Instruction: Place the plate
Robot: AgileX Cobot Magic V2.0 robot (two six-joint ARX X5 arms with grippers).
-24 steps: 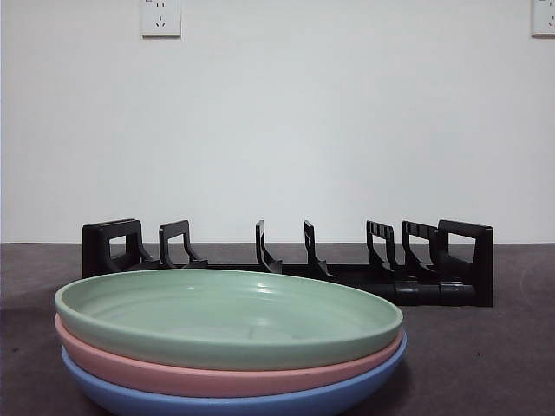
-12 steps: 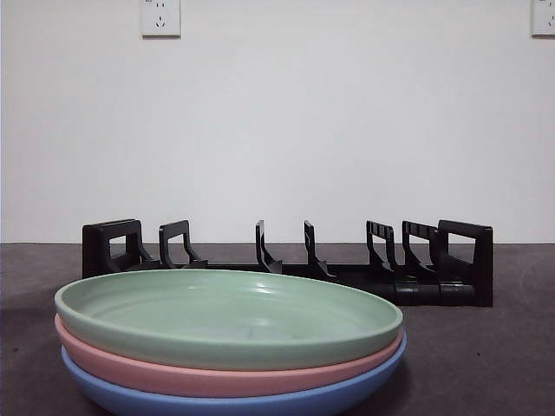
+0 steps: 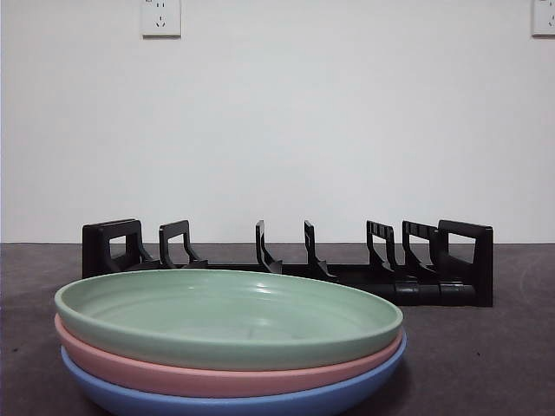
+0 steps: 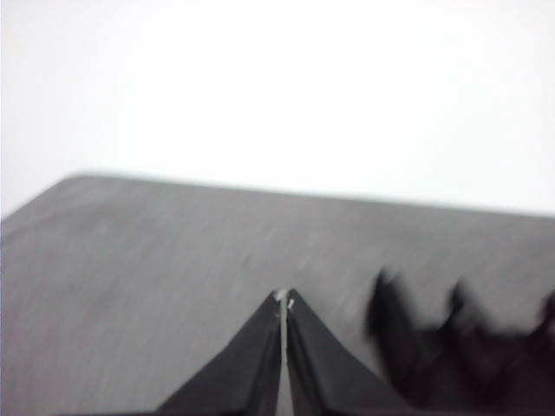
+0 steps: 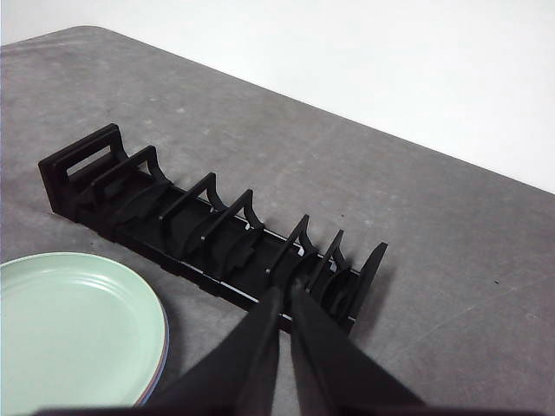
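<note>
Three plates sit stacked at the near edge of the worktop (image 3: 486, 364), left of centre: a blue plate (image 3: 234, 400) at the bottom, a pink plate (image 3: 217, 374) on it, and a green plate (image 3: 227, 316) on top. All three lie flat, nested one in the other, rims just apart. Nothing holds them.

Behind the stack, well apart from it, one black rack (image 3: 290, 260) runs left to right across the worktop. From the front it shows seven upright dividers, with a looped end piece at each end. Every slot that can be seen holds no plate.

On the far wall two white sockets show, one socket (image 3: 160, 16) at upper left and a second socket (image 3: 544, 16) cut by the right edge.

The front view shows neither arm. The right wrist view looks down on the rack from above; there the right gripper (image 5: 284, 295) hangs over the rack's end furthest from the plates, jaws pressed together on nothing. Only the green plate's top and thin slivers of the rims beneath show there, while the front view shows all three edges.

The left wrist view is blurred. The left gripper (image 4: 284, 299) is clenched and empty, above bare worktop, with dark rack dividers smeared beside it.
</note>
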